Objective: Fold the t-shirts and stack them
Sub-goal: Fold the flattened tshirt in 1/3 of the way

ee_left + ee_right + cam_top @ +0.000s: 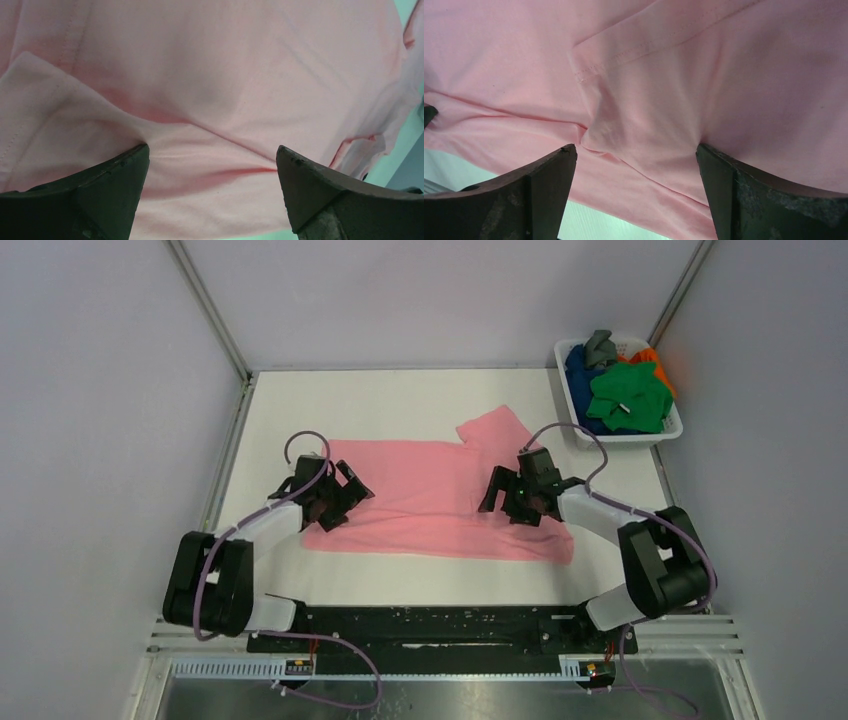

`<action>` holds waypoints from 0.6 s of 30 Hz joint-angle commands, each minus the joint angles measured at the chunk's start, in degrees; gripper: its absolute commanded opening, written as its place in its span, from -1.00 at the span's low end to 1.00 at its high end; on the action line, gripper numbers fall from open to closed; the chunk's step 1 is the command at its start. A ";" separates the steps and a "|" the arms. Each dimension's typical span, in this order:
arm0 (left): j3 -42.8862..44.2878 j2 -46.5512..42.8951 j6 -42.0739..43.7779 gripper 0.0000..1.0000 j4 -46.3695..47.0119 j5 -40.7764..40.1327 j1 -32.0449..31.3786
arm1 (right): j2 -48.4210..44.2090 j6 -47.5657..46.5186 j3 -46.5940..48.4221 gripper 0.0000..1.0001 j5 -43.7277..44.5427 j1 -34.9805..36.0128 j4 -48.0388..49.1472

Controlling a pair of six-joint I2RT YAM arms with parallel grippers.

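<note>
I read the light pink t-shirt [430, 502] as lying partly folded on the white surface [400, 405], one sleeve [492, 428] angled toward the far right. The left claw [338, 496] sits over the shirt's left edge; the right claw [517, 496] sits over its right part, just below that sleeve.

Left wrist view: the fingers [95, 200] stand wide apart, released, tips down against the cloth, which wrinkles between them. Right wrist view: the same released spread; a fold with a stitched hem [664, 42] bunches between the tips.

The white slatted basket [566, 380] stands at the far right corner, well apart from the pink shirt; it holds a green t-shirt [630, 395] uppermost, with a dark blue t-shirt [580, 365], an orange t-shirt [657, 360] and a grey t-shirt [600, 342] around it.
</note>
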 commanded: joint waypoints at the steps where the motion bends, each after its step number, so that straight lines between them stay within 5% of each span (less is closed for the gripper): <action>1: -11.63 -8.59 -3.06 0.98 -6.08 -2.43 -3.85 | -5.84 2.51 -11.66 0.99 -0.51 0.65 -7.91; 9: -27.20 -33.98 -12.00 0.98 -9.71 -2.70 -8.42 | -21.29 4.56 -20.63 0.99 -0.99 1.26 -13.79; 18: -28.30 -50.55 -15.60 0.98 -19.79 -3.13 -11.16 | -29.81 4.44 -22.67 0.99 -1.97 1.37 -17.83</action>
